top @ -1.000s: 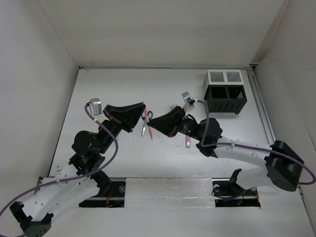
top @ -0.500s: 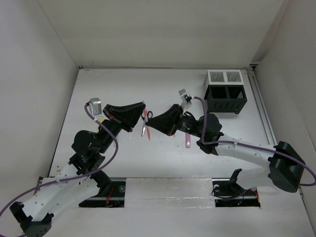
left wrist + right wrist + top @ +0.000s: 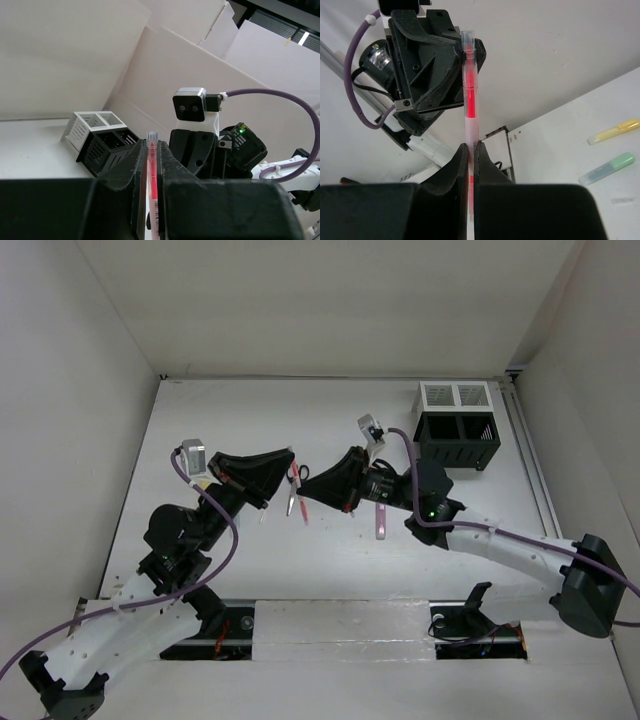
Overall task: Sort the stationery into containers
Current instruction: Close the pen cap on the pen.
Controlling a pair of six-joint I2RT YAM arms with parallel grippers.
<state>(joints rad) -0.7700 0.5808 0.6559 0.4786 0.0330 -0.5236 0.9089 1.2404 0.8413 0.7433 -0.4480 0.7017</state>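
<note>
A thin red pen (image 3: 303,508) hangs over the table's middle with both grippers on it. My left gripper (image 3: 150,150) is shut on the red pen (image 3: 151,172), whose clear cap sticks out past the fingertips. My right gripper (image 3: 470,150) is shut on the middle of the same pen (image 3: 469,100). From above, the left gripper (image 3: 290,465) and right gripper (image 3: 303,487) meet tip to tip. Black-handled scissors (image 3: 299,473) lie just below them. The black mesh organiser (image 3: 456,442) and joined white mesh box (image 3: 455,395) stand at the far right.
A pink-purple highlighter (image 3: 380,521) lies on the table under the right forearm. In the right wrist view a yellow highlighter (image 3: 612,131) and a green highlighter (image 3: 606,167) lie side by side on the table. White walls enclose the table on three sides.
The right arm's elbow and forearm have swung out to the right and its wrist has edged toward the far side. Both grippers have stayed shut on the pen.
</note>
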